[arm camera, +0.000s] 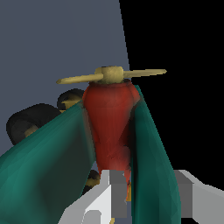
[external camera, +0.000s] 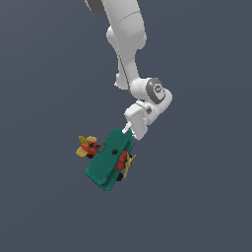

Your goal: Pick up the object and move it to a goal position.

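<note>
Gripping toy biplane (external camera: 108, 160) wing edge, gripper (external camera: 129, 132) closed.

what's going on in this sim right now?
A single white robot arm has a small toy plane in its gripper. The gripper is clamped on one of the teal wings, near its edge; in the wrist view one finger sits between the two wings beside the red body. The plane hangs tilted below the gripper, yellow propeller pointing away from the wrist camera. No goal marker is visible, so how far it still has to travel can't be judged.
</note>
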You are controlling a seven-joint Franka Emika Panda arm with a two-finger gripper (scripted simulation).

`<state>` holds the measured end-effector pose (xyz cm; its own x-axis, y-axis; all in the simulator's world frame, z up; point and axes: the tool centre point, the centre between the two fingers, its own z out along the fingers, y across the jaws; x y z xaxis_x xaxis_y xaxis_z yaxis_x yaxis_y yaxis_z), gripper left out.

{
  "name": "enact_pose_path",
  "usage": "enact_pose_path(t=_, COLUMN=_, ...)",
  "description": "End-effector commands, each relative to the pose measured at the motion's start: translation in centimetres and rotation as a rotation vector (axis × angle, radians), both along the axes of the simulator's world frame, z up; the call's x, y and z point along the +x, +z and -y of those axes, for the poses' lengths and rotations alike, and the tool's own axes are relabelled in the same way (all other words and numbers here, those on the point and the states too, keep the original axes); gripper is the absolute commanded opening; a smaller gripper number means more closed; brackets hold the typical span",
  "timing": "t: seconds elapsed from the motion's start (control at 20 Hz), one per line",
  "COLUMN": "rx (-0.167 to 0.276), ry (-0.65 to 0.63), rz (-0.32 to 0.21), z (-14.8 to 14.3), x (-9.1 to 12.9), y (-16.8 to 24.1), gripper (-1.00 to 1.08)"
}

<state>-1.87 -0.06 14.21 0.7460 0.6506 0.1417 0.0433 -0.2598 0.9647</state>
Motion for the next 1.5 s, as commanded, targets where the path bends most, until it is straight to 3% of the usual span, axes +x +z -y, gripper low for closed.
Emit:
enact_pose_path(t=0.0, rx=0.0, ry=0.0, rz=0.0, z=-0.1, x=0.0, y=0.1, gripper=-1.0)
enact_pose_path(t=0.3, rx=0.001, ry=0.0, rz=0.0, z=-1.3, x=0.3, y=1.1, gripper=-1.0)
enact_pose_path(t=0.65, rx=0.001, ry=0.0, rz=0.0, z=-4.8, x=0.9, y=4.0, gripper=-1.0)
enact_pose_path(t=1.45, rx=-0.004, ry=-0.001, rz=0.003, z=-18.1, x=3.9, y=15.4, gripper=-1.0)
